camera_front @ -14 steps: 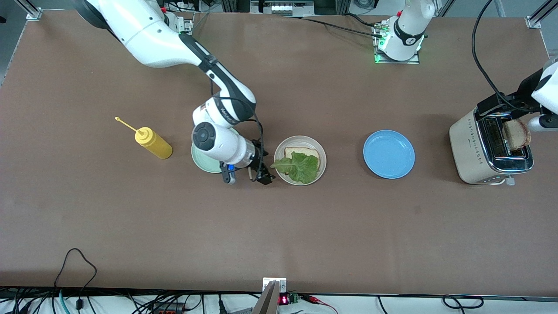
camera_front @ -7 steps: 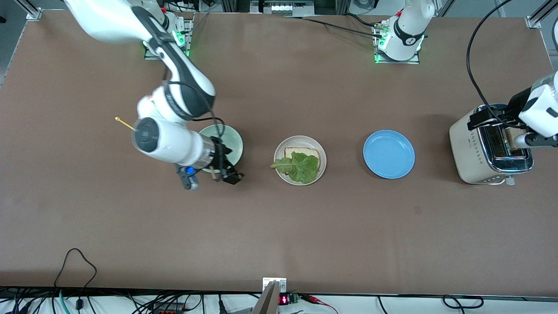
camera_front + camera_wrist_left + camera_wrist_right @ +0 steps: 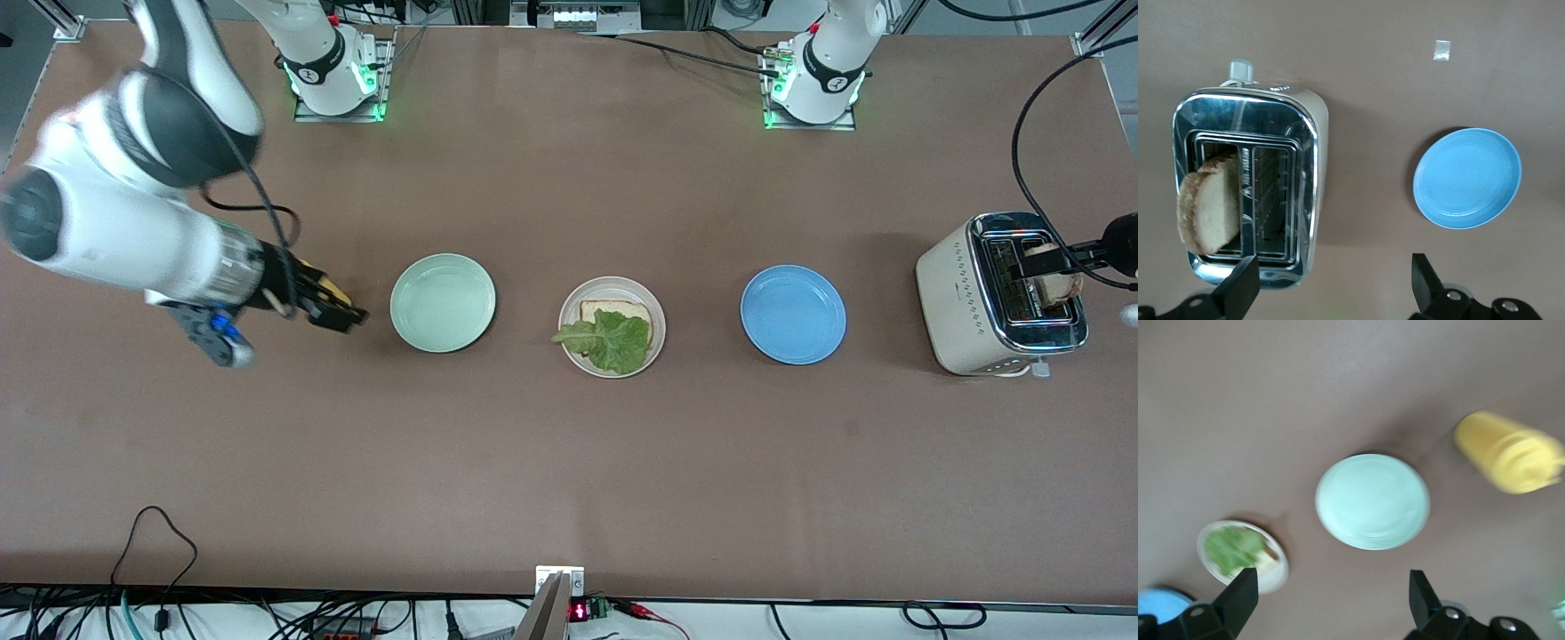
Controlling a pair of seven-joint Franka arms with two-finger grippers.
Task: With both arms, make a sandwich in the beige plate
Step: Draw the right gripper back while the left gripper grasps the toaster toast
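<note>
Front view, right gripper [image 3: 342, 316]: has moved from beside the beige plate [image 3: 612, 326] to over the yellow squeeze bottle [image 3: 331, 290], at the right arm's end of the desk [image 3: 569, 462]; fingers open, holding nothing.
Front view, mint-green plate [image 3: 443, 302]: now fully uncovered, empty.
Front view, beige plate: unchanged at desk centre, between the mint-green plate and the blue plate [image 3: 793, 315]; carries one bread slice [image 3: 613, 311] with the lettuce leaf [image 3: 609, 341] on top.
Front view, left gripper [image 3: 1058, 260]: has withdrawn toward the desk edge, over the toaster [image 3: 1000, 293].
Front view, second bread slice [image 3: 1058, 283]: stands in the toaster slot.
Left wrist view, left gripper [image 3: 1331, 283]: fingers [image 3: 1241, 283] open, empty, above the toaster [image 3: 1248, 197]; second bread slice [image 3: 1208, 213] upright in one slot; blue plate [image 3: 1468, 178] apart.
Right wrist view, right gripper [image 3: 1328, 600]: fingers [image 3: 1241, 593] open; mint-green plate [image 3: 1373, 501], yellow squeeze bottle [image 3: 1508, 451] and beige plate [image 3: 1243, 555] below.
</note>
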